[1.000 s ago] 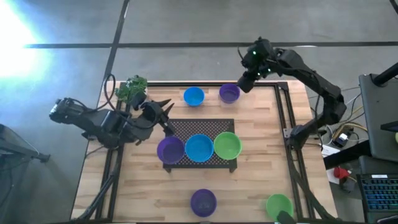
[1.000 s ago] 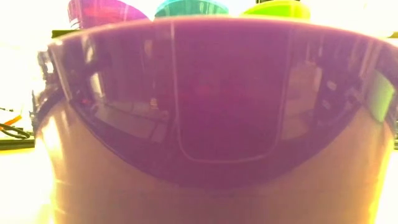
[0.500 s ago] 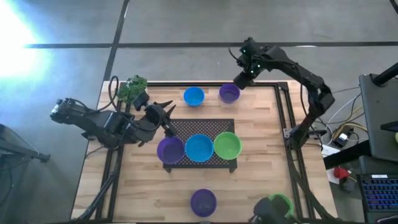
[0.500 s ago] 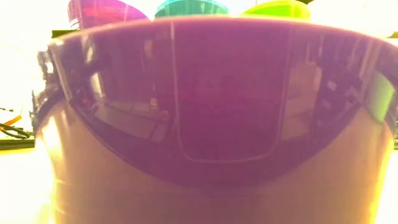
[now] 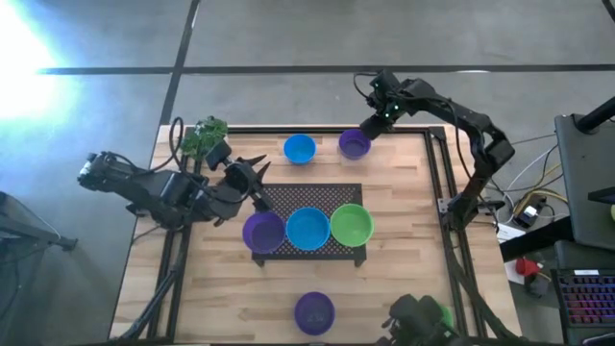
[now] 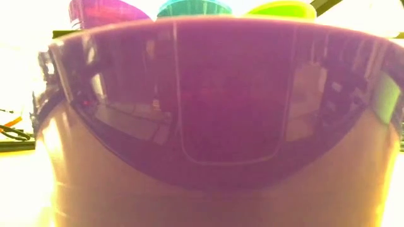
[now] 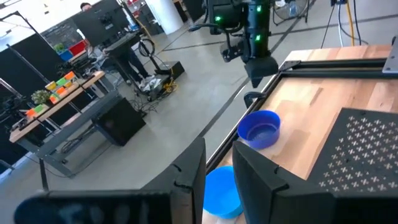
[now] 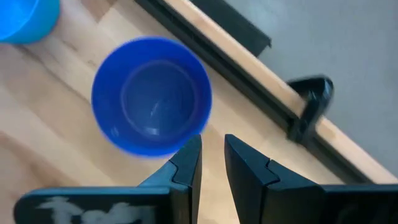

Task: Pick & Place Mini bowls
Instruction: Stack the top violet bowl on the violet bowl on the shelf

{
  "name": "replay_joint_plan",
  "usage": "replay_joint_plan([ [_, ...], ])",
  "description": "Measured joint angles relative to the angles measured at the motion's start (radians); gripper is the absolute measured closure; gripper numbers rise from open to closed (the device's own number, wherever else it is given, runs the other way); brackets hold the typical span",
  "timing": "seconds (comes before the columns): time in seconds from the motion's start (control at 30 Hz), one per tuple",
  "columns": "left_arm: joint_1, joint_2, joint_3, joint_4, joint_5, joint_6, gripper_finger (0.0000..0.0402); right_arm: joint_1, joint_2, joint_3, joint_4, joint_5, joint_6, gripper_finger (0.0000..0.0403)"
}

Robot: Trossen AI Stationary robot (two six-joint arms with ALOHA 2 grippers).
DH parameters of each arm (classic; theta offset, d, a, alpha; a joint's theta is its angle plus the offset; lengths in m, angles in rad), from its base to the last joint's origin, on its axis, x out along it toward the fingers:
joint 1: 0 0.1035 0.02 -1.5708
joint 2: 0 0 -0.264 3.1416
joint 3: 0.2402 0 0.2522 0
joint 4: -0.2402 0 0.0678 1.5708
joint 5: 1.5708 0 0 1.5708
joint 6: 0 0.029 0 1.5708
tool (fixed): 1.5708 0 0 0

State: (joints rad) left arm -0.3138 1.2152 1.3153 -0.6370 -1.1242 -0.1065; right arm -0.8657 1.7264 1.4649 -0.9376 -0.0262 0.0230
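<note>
On wood table (image 5: 404, 250), 7 glossy round mini bowls (image 5: 308, 228).

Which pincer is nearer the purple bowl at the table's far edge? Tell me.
Right. The right pincer hangs just beside the purple bowl at the far edge. The left pincer sits across the table, by the mat's corner, past the blue bowl.

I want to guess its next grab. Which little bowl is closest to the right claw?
The purple mini bowl at the table's far edge, beside the lone blue bowl. The right claw hovers at its rim; other bowls sit farther off.
</note>
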Motion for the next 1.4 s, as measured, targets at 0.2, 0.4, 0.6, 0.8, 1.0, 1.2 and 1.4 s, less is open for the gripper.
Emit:
replay_joint_plan([
  [0.2,0.0,0.001,-0.014,-0.001,0.001,-0.043,0.0319,-0.008,0.01,-0.114,0.142,-0.032,-0.022,0.0335],
  [0.4,0.0,0.003,-0.015,-0.001,0.001,-0.051,0.0319,-0.018,0.01,-0.212,0.275,-0.051,0.005,0.0335],
  [0.6,0.0,0.003,-0.015,-0.001,0.001,-0.06,0.0319,-0.028,0.01,-0.261,0.346,-0.057,0.037,0.0335],
  [0.8,0.0,0.003,-0.015,-0.001,0.001,-0.065,0.0319,-0.034,0.01,-0.295,0.37,-0.062,0.041,0.0335],
  [1.0,0.002,0.003,-0.015,0.0,0.001,-0.065,0.0319,-0.035,0.011,-0.34,0.428,-0.061,0.049,0.0335],
  [1.2,0.005,0.003,-0.015,0.0,0.001,-0.06,0.0319,-0.036,0.011,-0.362,0.45,-0.061,0.055,0.0335],
  [1.4,0.005,0.003,-0.015,0.0,0.001,-0.059,0.0319,-0.036,0.011,-0.388,0.496,-0.062,0.075,0.0335],
])
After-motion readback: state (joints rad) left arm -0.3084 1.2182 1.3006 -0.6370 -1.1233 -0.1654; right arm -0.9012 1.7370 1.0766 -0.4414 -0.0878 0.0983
